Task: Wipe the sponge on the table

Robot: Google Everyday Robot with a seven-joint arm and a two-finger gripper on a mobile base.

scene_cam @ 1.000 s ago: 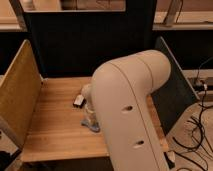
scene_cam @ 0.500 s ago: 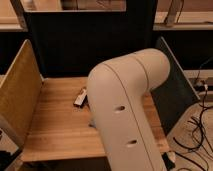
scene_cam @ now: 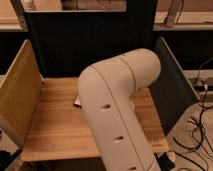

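Tool out of sight: it sits somewhere behind the one cream arm [scene_cam: 117, 100], so I cannot tell whether it is open, closed or holding anything. The sponge is also hidden behind the arm, somewhere over the table [scene_cam: 55, 125].

One small white corner [scene_cam: 77, 103] peeks out at the arm's picture-left edge, on the wood. The one table of light planks spreads out on both sides of the arm. Two side panels flank the arm: a tan panel [scene_cam: 17, 95] to picture-left and a dark panel [scene_cam: 172, 95] to picture-right. One dark back wall [scene_cam: 85, 45] stands behind the arm. Black cables [scene_cam: 197, 135] lie on the floor past the dark panel.

Half a second ago the white-and-dark block showed whole; the arm has since shifted picture-left and covers most of it.
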